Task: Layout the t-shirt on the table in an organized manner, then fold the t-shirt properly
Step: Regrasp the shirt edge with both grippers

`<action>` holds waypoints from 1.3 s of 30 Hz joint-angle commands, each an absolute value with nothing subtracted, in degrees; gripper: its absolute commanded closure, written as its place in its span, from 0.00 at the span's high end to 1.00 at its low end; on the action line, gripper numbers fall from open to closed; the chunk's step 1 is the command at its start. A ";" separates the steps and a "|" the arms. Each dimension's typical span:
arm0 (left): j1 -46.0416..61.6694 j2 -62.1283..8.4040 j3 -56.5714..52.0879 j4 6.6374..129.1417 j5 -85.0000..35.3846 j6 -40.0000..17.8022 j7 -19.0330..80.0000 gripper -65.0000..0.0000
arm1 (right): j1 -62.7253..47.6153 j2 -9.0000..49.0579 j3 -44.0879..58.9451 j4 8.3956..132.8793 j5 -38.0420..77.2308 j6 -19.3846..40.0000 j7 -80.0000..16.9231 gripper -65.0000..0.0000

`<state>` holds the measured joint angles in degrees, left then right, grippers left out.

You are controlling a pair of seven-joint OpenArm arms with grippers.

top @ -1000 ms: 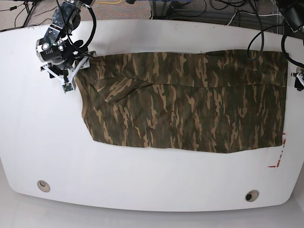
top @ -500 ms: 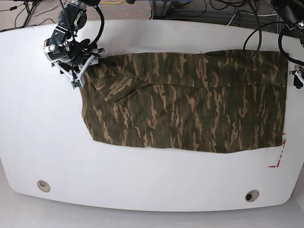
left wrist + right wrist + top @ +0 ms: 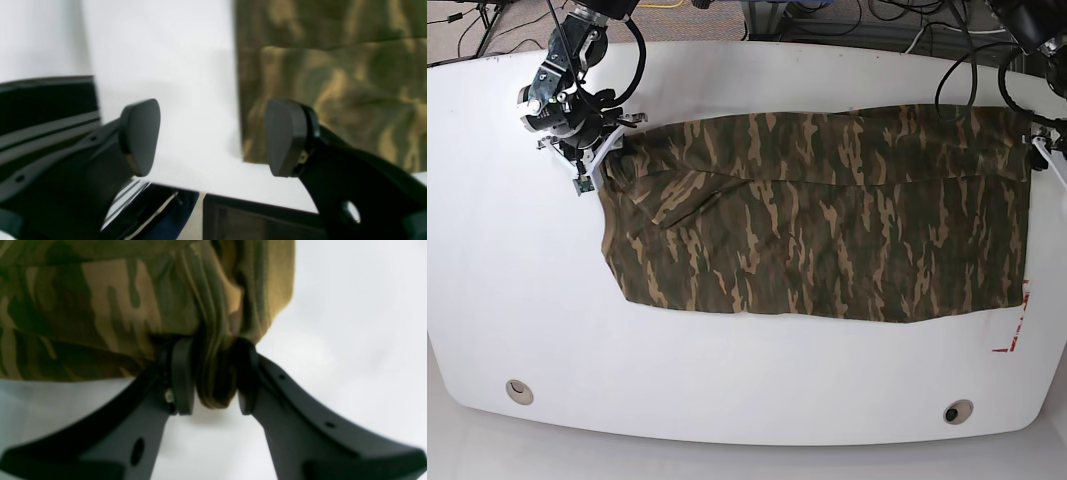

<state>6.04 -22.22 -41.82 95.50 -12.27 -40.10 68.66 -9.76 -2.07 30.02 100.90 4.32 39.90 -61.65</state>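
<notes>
The camouflage t-shirt [image 3: 827,215] lies spread across the white table [image 3: 747,400], folded lengthwise into a wide band. At the shirt's far left corner my right gripper [image 3: 599,158] is holding the cloth up off the table. In the right wrist view that right gripper [image 3: 213,373] is shut on a bunched fold of the t-shirt [image 3: 100,300]. My left gripper [image 3: 1039,150] hovers at the shirt's far right corner. In the left wrist view this left gripper [image 3: 210,136] is open over bare table [image 3: 166,50], with the t-shirt [image 3: 333,83] edge just beside one finger [image 3: 287,136].
Two round grommets [image 3: 519,389] [image 3: 957,411] sit near the table's front edge. A red outline mark [image 3: 1019,320] lies at the shirt's near right corner. Cables [image 3: 827,20] run behind the far edge.
My right gripper has moved right onto the shirt's far left corner and closed on the cloth. The left gripper has moved left and lower toward the shirt's far right corner.
</notes>
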 commanded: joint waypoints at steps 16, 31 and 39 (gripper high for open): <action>10.86 -20.00 -40.13 94.64 -12.53 -40.00 68.26 0.71 | -10.07 -2.24 29.76 100.44 3.38 40.00 -64.48 0.03; 11.65 -19.30 -39.96 85.58 -9.89 -40.00 61.67 0.71 | -10.15 -2.07 29.76 100.44 3.38 40.00 -64.48 0.01; 12.00 -19.30 -39.96 84.44 -9.54 -40.00 61.49 0.64 | -10.15 -1.98 29.76 100.53 3.30 40.00 -64.48 0.01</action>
<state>11.49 -18.79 -39.97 84.68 -11.92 -40.16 60.34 -9.74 -2.07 29.91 100.79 5.06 39.92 -61.69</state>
